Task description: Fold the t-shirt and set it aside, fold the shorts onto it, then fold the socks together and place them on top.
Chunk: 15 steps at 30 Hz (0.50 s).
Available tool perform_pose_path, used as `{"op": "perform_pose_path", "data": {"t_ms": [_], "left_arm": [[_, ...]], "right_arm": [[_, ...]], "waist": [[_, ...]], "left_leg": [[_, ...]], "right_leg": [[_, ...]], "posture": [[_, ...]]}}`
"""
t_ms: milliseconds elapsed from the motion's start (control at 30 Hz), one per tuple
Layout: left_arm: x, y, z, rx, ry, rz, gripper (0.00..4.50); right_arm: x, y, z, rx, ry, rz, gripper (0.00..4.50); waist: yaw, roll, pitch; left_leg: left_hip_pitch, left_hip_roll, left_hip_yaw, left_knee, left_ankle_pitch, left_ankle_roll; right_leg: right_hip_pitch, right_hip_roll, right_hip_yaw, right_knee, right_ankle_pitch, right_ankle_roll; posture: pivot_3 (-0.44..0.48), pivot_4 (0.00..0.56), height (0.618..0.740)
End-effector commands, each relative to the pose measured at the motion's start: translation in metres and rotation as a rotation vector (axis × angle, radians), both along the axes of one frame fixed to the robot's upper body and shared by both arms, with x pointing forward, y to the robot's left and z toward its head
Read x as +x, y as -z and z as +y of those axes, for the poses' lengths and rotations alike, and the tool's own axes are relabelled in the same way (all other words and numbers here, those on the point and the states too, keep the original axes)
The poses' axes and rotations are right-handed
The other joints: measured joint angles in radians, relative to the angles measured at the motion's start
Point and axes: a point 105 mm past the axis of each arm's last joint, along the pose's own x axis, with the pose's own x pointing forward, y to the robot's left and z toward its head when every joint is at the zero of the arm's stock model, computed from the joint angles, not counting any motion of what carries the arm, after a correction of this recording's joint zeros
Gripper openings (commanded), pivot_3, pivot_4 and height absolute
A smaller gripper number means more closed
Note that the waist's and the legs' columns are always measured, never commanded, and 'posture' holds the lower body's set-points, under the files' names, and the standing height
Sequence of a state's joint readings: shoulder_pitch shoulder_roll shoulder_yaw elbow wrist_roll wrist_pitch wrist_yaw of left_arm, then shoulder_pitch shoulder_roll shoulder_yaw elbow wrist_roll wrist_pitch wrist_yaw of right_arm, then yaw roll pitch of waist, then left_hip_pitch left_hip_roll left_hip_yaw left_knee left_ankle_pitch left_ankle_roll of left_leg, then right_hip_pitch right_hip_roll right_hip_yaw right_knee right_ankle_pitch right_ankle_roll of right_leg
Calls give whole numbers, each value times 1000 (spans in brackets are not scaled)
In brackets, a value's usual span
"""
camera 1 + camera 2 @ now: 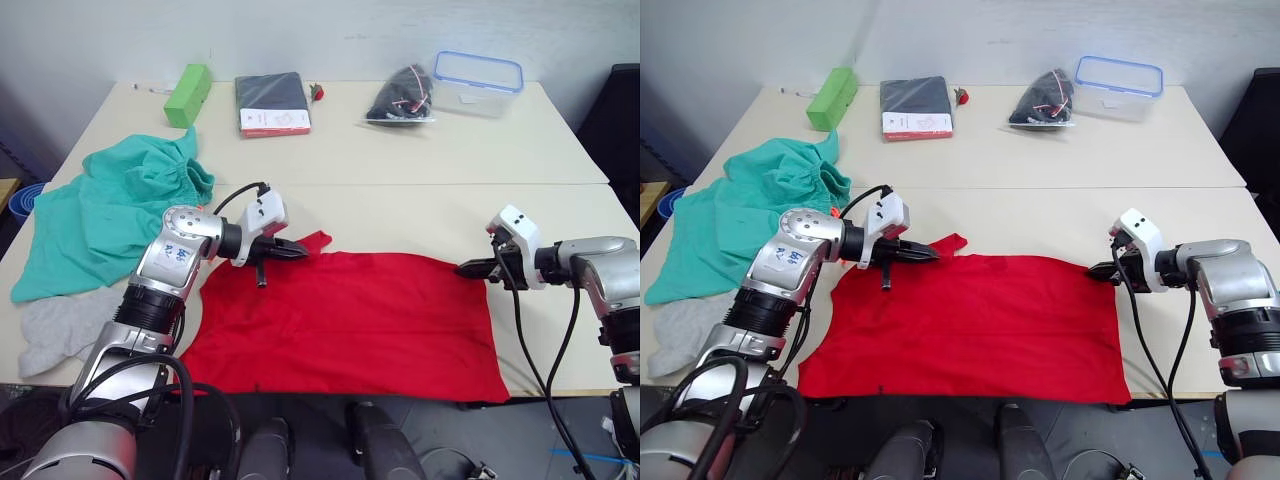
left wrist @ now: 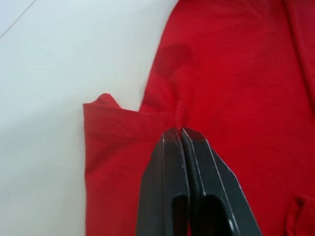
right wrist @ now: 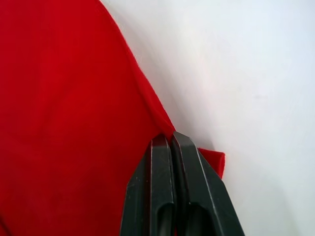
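Two hands [image 1: 300, 251] [image 1: 470, 267] pinched on t-shirt [image 1: 350, 320] corners

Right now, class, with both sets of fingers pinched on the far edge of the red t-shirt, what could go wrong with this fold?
1. The left gripper and right gripper each pinch only a thin bit of the t-shirt edge, so the cloth may slip out when lifted.
2. The t-shirt's near hem sits at the table edge and could slide off.
3. The shorts and socks lie close on the left and might get dragged.
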<state>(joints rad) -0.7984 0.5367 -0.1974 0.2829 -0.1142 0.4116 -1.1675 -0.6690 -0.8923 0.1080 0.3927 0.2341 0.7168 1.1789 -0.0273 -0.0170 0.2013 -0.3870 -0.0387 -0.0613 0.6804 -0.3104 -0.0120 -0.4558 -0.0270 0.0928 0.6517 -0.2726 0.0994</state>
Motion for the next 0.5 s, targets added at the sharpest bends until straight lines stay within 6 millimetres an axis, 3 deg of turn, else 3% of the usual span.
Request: {"op": "perform_pose_path", "data": {"t_ms": [33, 233, 400, 500], "left_arm": [[-1, -6, 2, 36, 17, -71, 947], [9, -18, 6, -20, -33, -94, 2830], [5, -12, 11, -1, -22, -81, 4308], [1, -8, 9, 19, 2, -83, 4308]], "right_arm": [[2, -13, 0, 24, 0, -47, 0], [2, -18, 4, 49, -19, -82, 0], [1, -31, 7, 94, -24, -119, 0], [1, -28, 7, 89, -20, -113, 0]], "waist": [[0, 0, 0], [0, 0, 0], [-1, 0, 0], [0, 0, 0]], "left_leg": [[0, 0, 0, 0, 0, 0], [0, 0, 0, 0, 0, 0], [0, 0, 0, 0, 0, 0], [0, 0, 0, 0, 0, 0]], "right_leg": [[0, 0, 0, 0, 0, 0], [0, 0, 0, 0, 0, 0], [0, 0, 0, 0, 0, 0], [0, 0, 0, 0, 0, 0]], "posture": [[0, 150, 740], [0, 150, 740], [0, 150, 740], [0, 150, 740]]}}
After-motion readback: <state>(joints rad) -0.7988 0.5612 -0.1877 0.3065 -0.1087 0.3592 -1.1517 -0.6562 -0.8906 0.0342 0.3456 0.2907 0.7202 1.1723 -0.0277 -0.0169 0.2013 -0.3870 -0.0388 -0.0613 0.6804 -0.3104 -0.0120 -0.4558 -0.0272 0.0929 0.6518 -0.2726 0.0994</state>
